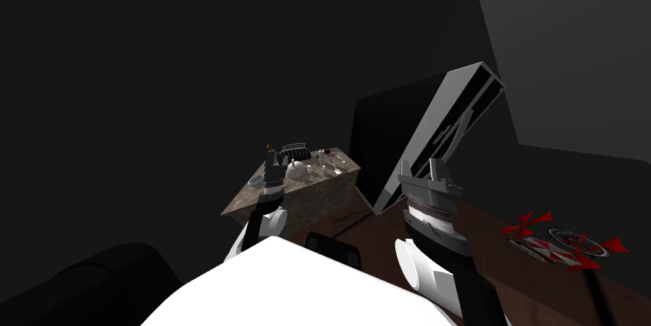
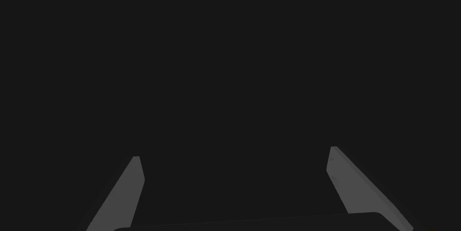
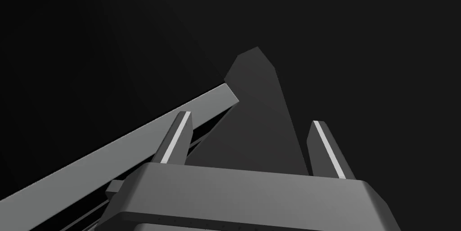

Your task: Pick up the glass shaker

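R tool [image 1: 421, 169], cluttered counter [image 1: 318, 200], dark rm

Right end effector [image 3: 250, 118], fingers [image 3: 173, 140] apart, near grey bar [image 3: 112, 156]

Head camera looks down (rolled) toward a far table [image 1: 318, 198].

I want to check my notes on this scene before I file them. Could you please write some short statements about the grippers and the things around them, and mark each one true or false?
1. The left gripper and the right gripper are both open. True.
2. The left gripper holds a shaker. False: nothing is between its fingers.
3. A wire rack stands on the stone-patterned counter. True.
4. The floor covering on the robot's right is plain blue. False: the rug there has a red and white pattern.
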{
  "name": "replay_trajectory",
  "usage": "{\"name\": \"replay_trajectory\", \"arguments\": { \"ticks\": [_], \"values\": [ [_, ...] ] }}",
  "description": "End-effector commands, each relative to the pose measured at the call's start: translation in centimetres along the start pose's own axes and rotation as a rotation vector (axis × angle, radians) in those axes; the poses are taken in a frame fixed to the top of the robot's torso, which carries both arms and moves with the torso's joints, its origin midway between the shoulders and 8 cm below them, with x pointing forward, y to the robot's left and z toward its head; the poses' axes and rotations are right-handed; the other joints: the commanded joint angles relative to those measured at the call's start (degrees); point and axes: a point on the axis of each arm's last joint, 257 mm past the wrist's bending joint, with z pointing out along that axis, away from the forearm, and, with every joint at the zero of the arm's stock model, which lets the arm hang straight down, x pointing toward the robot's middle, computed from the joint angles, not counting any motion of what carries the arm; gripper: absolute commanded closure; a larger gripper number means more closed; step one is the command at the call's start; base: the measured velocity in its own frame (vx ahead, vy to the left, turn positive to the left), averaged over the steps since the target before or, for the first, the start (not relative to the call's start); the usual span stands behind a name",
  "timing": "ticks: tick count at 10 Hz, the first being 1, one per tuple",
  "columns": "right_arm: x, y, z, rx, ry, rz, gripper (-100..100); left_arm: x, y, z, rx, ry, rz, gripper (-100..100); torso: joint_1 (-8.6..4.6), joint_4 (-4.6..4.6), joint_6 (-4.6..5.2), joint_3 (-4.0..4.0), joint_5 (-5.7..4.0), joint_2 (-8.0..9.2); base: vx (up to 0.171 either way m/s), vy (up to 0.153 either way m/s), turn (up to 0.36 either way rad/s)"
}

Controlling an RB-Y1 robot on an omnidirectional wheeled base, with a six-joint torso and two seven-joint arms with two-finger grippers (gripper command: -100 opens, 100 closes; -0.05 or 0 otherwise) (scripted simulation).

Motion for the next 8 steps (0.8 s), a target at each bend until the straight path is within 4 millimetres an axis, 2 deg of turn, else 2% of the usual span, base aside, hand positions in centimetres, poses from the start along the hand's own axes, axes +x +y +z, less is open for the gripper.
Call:
{"name": "replay_trajectory", "arguments": {
  "ticks": [1, 4, 8],
  "values": [
    [0.0, 0.0, 0.0, 0.0, 0.0, 0.0, 0, 0.6, 0.4, 0.0, -0.005, 0.039, 0.019, -100, 0.0, 0.0, 0.0, 0.0, 0.0, 0.0, -0.012, -0.003, -0.046],
    [0.0, 0.0, 0.0, 0.0, 0.0, 0.0, 0, 1.9, 1.9, -0.3, -0.028, 0.128, 0.079, -100, 0.01, 0.03, 0.01, 0.09, 0.0, 0.15, -0.043, -0.003, -0.07],
    [0.0, 0.0, 0.0, 0.0, 0.0, 0.0, 0, 3.5, 5.4, -1.2, -0.082, 0.239, 0.186, -100, -0.03, 0.07, 0.02, 0.19, -0.01, 0.34, -0.084, -0.013, -0.132]
  ]
}}
